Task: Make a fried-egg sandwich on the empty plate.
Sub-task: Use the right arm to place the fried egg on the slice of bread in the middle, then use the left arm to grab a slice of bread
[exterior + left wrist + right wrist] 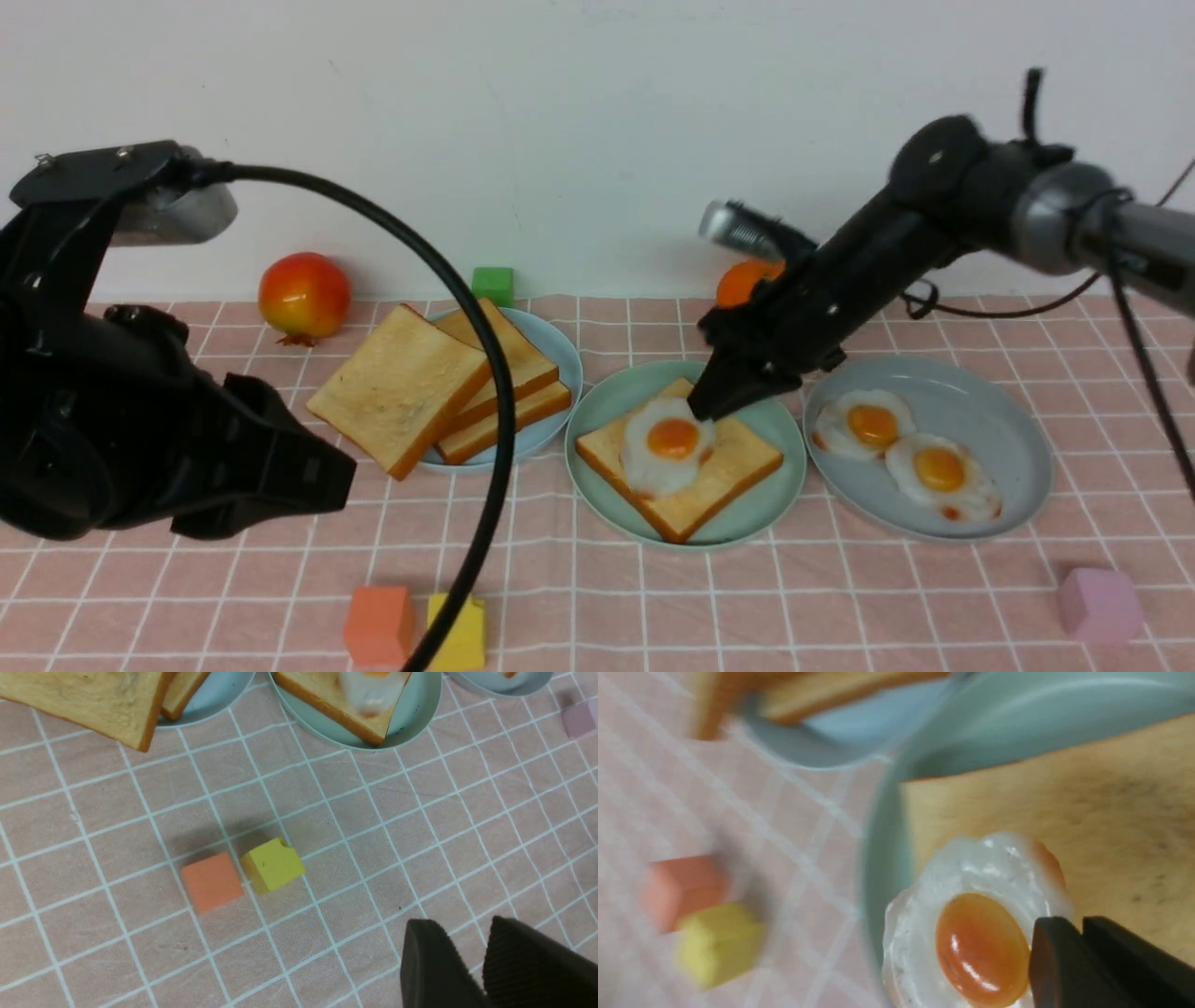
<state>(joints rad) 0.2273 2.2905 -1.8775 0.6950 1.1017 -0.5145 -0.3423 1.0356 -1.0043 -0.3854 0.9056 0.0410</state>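
One fried egg (667, 446) hangs pinched in the right tool's (707, 411) nearly closed tips, inside the green plate's rim (597, 504).

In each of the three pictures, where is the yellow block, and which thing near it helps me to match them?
Front view: the yellow block is at the bottom edge, left of centre, partly behind a black cable.
Left wrist view: near the picture's middle.
Right wrist view: lower left, blurred.
Shared landmark: the orange block beside it.
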